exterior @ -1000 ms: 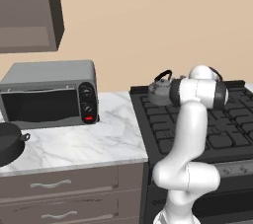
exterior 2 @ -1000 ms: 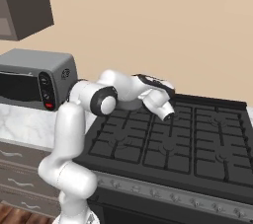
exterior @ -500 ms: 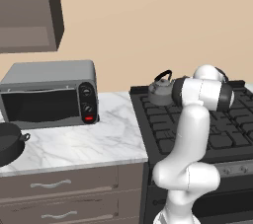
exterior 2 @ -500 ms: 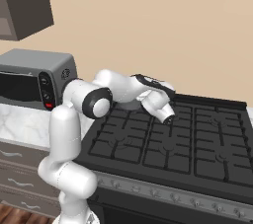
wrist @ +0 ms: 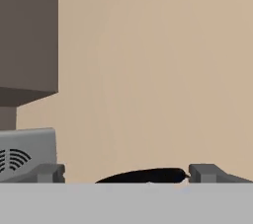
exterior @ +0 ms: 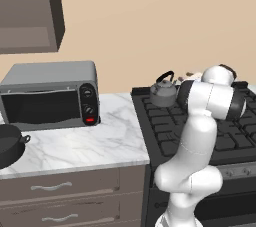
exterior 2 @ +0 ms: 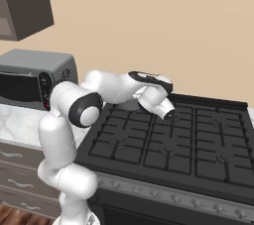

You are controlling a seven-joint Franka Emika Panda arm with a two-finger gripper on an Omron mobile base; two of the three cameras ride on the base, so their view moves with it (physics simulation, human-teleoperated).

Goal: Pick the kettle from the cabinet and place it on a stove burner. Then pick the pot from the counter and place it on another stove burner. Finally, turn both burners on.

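The kettle (exterior: 163, 92) stands upright on the stove's (exterior 2: 173, 142) back-left burner, handle arching over the top. Just beside it, the gripper (wrist: 126, 174) is spread wide, holding nothing. The pot (exterior: 7, 145) sits on the counter (exterior: 75, 146), well left of the stove.

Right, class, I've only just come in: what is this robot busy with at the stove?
The white arm reaches over the black stove. The grey kettle already stands on a back burner, near the counter. The gripper is open and holds nothing, its fingers spread wide with the kettle's black handle low between them in the hand view. The dark pot waits on the counter's left end, untouched.
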